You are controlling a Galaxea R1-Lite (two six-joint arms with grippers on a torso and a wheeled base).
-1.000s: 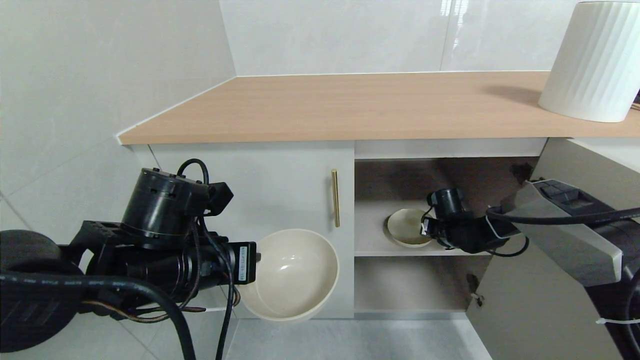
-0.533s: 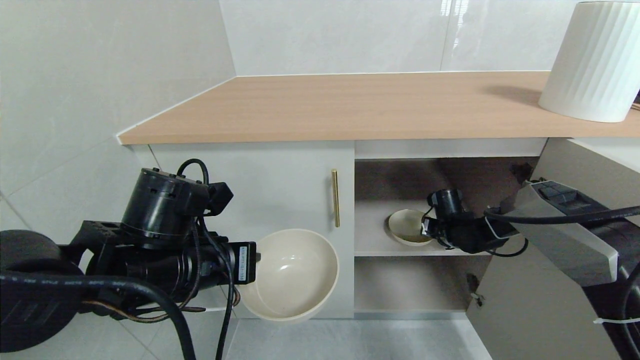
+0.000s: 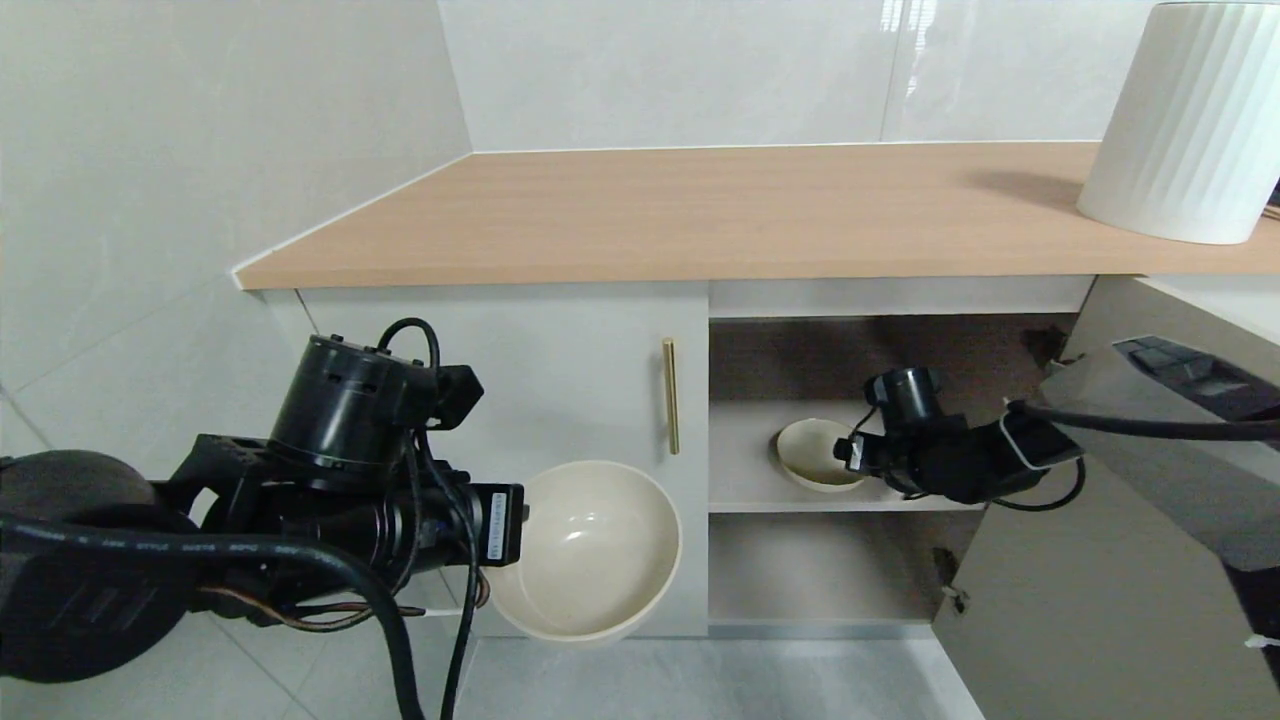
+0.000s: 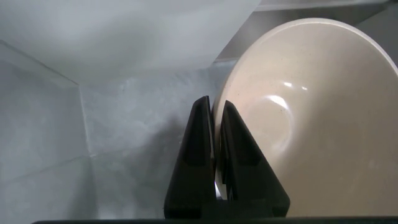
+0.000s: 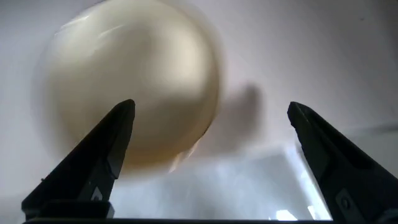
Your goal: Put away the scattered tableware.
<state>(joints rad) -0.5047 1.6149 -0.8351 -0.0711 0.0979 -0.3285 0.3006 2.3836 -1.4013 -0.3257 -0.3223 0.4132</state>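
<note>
Pinching the rim of a large cream bowl (image 3: 590,545), the left gripper (image 4: 214,109) holds it clamped just ahead of itself. The right gripper (image 5: 211,107) is spread wide, with a small cream bowl (image 3: 815,452) on the cabinet shelf (image 3: 745,470) just ahead of its fingers.

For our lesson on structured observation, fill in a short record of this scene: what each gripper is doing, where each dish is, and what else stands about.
Left gripper: shut on the rim of the large bowl, held in front of the closed cabinet door
Right gripper: open, at the upper shelf, facing the small dish
Small dish: resting on the upper shelf
Countertop: bears a white ribbed container
Task state: large bowl not yet shelved
</note>
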